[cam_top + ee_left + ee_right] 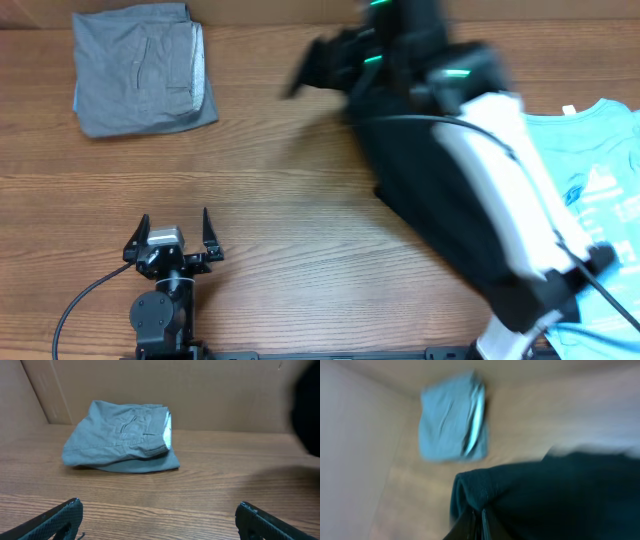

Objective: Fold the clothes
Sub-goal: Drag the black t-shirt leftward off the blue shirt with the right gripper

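Note:
My right gripper (335, 62) is raised over the far middle of the table, blurred by motion. It is shut on a bunched fold of the black T-shirt (420, 185), which drapes down beneath the arm. In the right wrist view the closed fingertips (481, 512) pinch the dark cloth (545, 495). A folded grey garment (140, 68) lies at the far left; it also shows as the grey garment (122, 435) and the grey garment (452, 417). A light-blue printed T-shirt (590, 170) lies at the right, partly under the arm. My left gripper (172, 238) rests open and empty near the front left.
A brown cardboard wall (210, 390) stands behind the table. A black cable (85, 300) loops beside the left arm's base. A dark blur (307, 410) fills the right edge of the left wrist view.

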Robot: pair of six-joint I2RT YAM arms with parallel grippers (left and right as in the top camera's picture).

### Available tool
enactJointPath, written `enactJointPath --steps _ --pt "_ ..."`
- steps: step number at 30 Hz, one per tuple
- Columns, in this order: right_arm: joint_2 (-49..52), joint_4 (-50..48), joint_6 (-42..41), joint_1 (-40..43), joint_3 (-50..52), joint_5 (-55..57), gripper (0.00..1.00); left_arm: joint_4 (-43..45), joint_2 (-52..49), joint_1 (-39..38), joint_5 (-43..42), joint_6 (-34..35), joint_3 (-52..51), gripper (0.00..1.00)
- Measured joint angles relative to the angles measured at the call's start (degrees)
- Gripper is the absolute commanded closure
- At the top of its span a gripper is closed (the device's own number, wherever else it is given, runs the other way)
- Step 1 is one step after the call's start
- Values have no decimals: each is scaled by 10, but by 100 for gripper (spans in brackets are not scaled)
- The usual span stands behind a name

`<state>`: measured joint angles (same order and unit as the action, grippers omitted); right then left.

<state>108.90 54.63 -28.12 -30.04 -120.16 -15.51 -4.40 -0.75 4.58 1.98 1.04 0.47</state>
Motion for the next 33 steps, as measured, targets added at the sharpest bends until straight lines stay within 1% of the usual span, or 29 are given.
enactJointPath --steps 1,4,6,7,9,10,11,12,13,14,18,19,22,25,29,33 --pt "24 -9 -4 -19 0 -14 95 0 0 0 0 0 0 0" --pt "89 -22 -7 -78 0 -52 85 0 0 0 0 0 0 0" --pt "113 -21 3 -109 1 -66 68 0 0 0 0 0 0 0" --pt "120 -18 11 -123 1 -70 65 0 0 0 0 0 0 0" --pt "123 -7 20 -145 2 -73 62 0 0 0 0 0 0 0" --pt "121 4 25 -150 -1 -74 55 0 0 0 0 0 0 0" --pt "119 16 27 -150 -6 -73 41 0 0 0 0 0 0 0" --pt "116 31 31 -147 -11 -68 19 0 0 0 0 0 0 0" --pt "113 51 33 -139 -17 -63 4 0 0 0 0 0 0 0" --pt "108 76 37 -127 -26 -57 0 0 0 0 0 0 0 0" --pt "77 161 57 -48 -71 -37 0 0 0 0 0 0 0 0" --pt "61 188 60 -15 -83 -26 0 0 0 0 0 0 0 0" --pt "30 229 64 38 -95 -7 0 0 0 0 0 0 0 0" --pt "-6 292 68 107 -104 14 0 0 0 0 0 0 0 0" --pt "-12 342 70 152 -104 24 0 0 0 0 0 0 0 0" --pt "-11 347 71 169 -91 43 0 0 0 0 0 0 0 0"
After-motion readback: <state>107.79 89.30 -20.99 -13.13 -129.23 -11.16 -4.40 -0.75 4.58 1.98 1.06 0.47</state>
